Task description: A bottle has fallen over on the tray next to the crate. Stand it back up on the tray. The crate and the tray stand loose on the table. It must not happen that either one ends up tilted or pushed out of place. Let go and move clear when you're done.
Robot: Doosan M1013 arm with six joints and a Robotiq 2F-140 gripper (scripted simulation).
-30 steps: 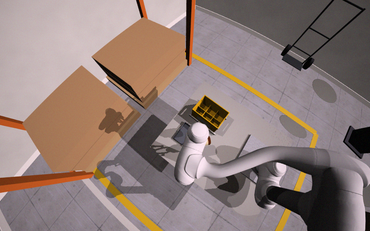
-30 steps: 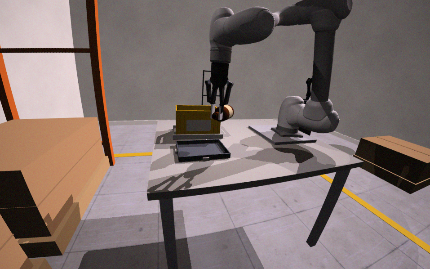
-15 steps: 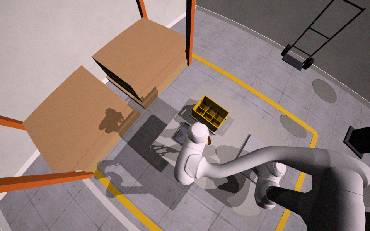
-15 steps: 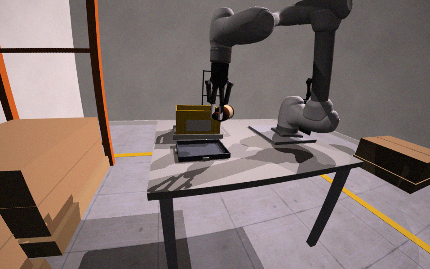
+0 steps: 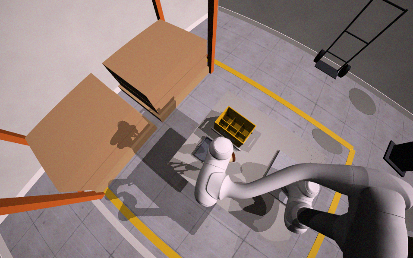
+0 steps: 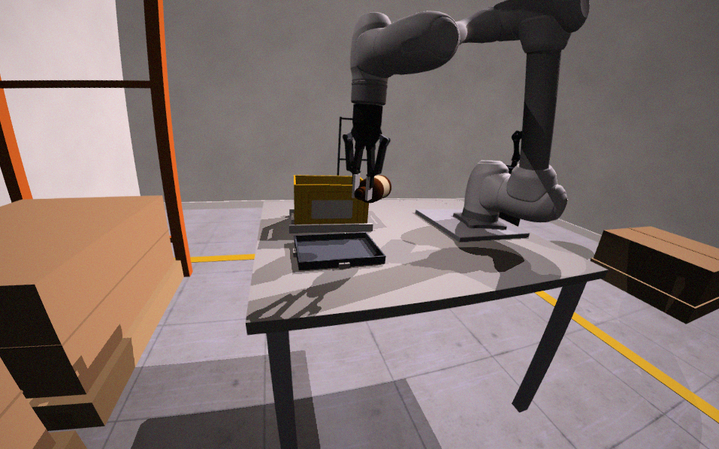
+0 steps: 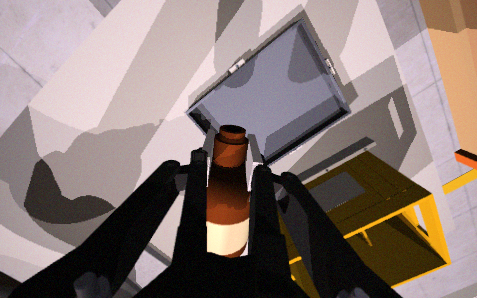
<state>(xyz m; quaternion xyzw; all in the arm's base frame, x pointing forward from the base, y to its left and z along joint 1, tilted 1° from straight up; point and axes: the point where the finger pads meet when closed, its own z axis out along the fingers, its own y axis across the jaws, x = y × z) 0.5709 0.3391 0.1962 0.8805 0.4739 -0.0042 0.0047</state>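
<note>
My gripper (image 6: 367, 191) (image 7: 230, 143) is shut on a brown bottle (image 6: 379, 186) (image 7: 227, 200) with a cream label, gripping it by the upper body. In the exterior view the bottle hangs roughly level in the air, well above the table (image 6: 406, 278) and just right of the yellow crate (image 6: 305, 201) (image 5: 248, 135) (image 7: 436, 225). The dark tray (image 6: 339, 261) (image 5: 201, 149) (image 7: 284, 95) lies empty in front of the crate. In the wrist view the bottle's mouth points toward the tray's near corner. In the top view the wrist hides the gripper; only a sliver of the bottle (image 5: 233, 157) shows.
The crate has several compartments and stands on a flat grey plate (image 6: 329, 227). The arm's base (image 6: 504, 195) stands on the table's right rear. Large cardboard boxes (image 6: 60, 251) stand left of the table, a smaller one (image 6: 669, 267) to its right.
</note>
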